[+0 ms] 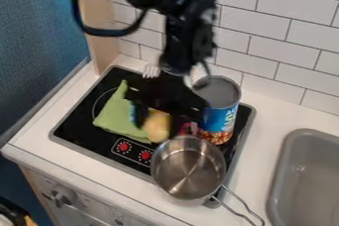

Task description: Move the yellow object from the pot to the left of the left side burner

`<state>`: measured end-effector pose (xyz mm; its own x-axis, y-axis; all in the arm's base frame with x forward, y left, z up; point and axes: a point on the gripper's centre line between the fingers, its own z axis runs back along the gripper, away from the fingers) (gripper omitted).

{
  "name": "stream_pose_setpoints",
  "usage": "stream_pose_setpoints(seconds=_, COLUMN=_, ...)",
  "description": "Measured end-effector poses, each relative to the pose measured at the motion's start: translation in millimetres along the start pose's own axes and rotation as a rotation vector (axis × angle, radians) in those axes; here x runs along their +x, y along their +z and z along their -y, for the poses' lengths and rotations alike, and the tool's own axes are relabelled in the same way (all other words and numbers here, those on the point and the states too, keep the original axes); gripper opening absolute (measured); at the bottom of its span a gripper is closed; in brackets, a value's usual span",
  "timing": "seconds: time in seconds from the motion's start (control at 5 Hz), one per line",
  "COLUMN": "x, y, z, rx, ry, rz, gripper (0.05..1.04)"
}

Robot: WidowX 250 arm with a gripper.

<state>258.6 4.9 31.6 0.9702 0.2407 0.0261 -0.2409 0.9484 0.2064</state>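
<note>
My hand (157,122) is blurred, as is the yellow object (157,130), too smeared to identify. I hide part of the green cloth (118,114). The top edge cuts off my arm (189,31); the right and bottom edges crop the sink (279,170).

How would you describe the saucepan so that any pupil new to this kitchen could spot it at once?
Find the black stove top left of the grey sink. At its front right corner sits a round, open saucepan. It is bare, shiny metal all over, unlike its nearest neighbour, the taller can behind it, which is largely blue.
</note>
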Motion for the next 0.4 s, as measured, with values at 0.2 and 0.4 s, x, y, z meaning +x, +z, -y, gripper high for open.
stream_pose_setpoints(seconds=0.2, x=9, y=-11, z=-33, rx=-0.005, ry=0.092, rz=0.014, gripper=0.673)
stream_pose_setpoints(seconds=0.4, x=18, y=-20, z=-61, rx=-0.002, ry=0.152, rz=0.033, gripper=0.673)
